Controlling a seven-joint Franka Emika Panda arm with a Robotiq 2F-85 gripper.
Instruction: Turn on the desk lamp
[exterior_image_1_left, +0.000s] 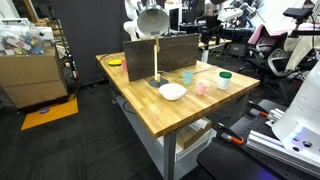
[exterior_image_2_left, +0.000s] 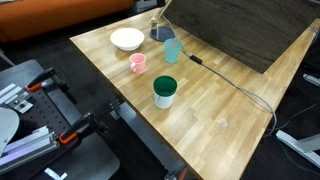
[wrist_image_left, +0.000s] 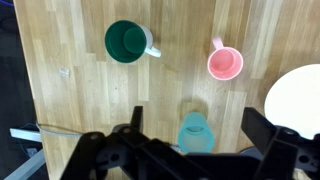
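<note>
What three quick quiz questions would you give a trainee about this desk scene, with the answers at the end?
1. True or false: the fingers are shut on the desk lamp.
2. Which cup shows between the fingers in the wrist view? A) green mug B) teal cup C) pink mug
3. How many cups or mugs stand on the table?

Key:
1. False. The gripper is open and holds nothing; the desk lamp stands untouched.
2. B, the teal cup.
3. Four: teal cup, green mug, pink mug, and a red-pink cup behind the dark board.
</note>
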